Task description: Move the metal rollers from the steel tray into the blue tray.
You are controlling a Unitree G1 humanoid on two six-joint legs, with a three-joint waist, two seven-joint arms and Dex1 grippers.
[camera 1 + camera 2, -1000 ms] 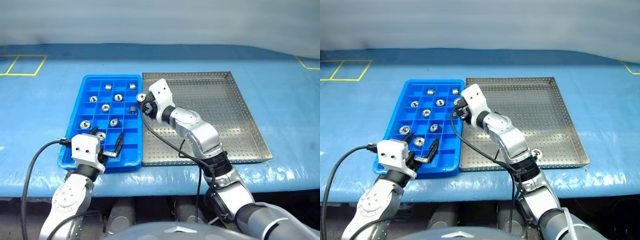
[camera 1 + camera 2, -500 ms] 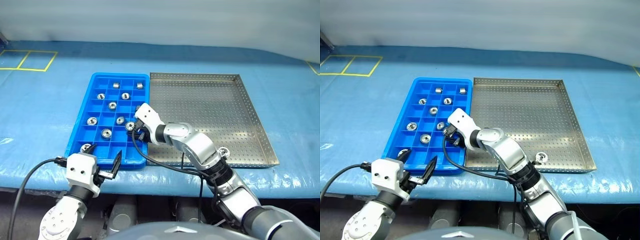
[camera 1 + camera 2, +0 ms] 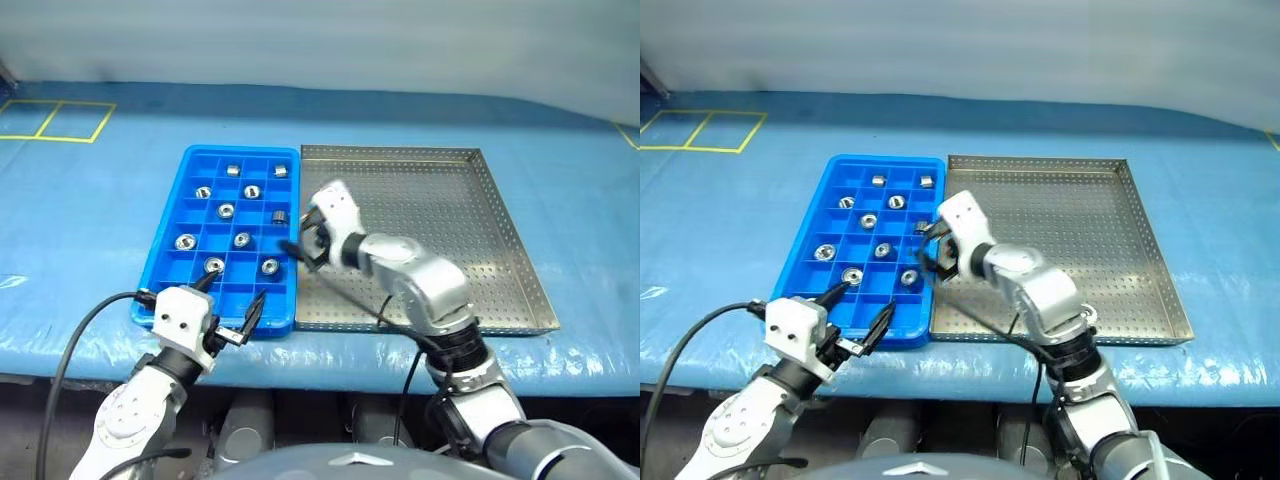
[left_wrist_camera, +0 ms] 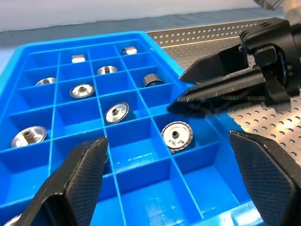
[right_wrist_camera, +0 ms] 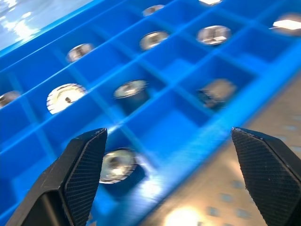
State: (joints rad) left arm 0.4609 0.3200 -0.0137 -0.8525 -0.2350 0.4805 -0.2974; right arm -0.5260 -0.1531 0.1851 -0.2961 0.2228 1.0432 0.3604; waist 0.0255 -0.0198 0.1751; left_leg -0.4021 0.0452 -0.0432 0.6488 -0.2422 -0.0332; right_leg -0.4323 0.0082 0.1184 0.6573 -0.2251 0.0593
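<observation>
Left eye view: right gripper (image 3: pixel 303 243), jaws apart and empty, hangs over the blue tray (image 3: pixel 165 262) edge beside the steel tray (image 3: pixel 480 250); metal rollers (image 3: pixel 242 239) lie just left. Left gripper (image 3: pixel 232 303) gapes empty.

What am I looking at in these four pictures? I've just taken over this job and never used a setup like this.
It is a two-armed robot at a table with a blue cover. The two wide pictures come from cameras in its head, looking down over its arms. The two close-ups come from cameras on its wrists, looking out between each gripper's black fingers.

On the table lie a blue tray split into small squares, and beside it a steel tray with a perforated floor. Several metal rollers already sit in separate squares of the blue tray.

The right gripper hangs open over the edge where the two trays meet, holding nothing. One roller lies in the square just below it. The left gripper hovers open at the blue tray's near edge, also empty.
</observation>
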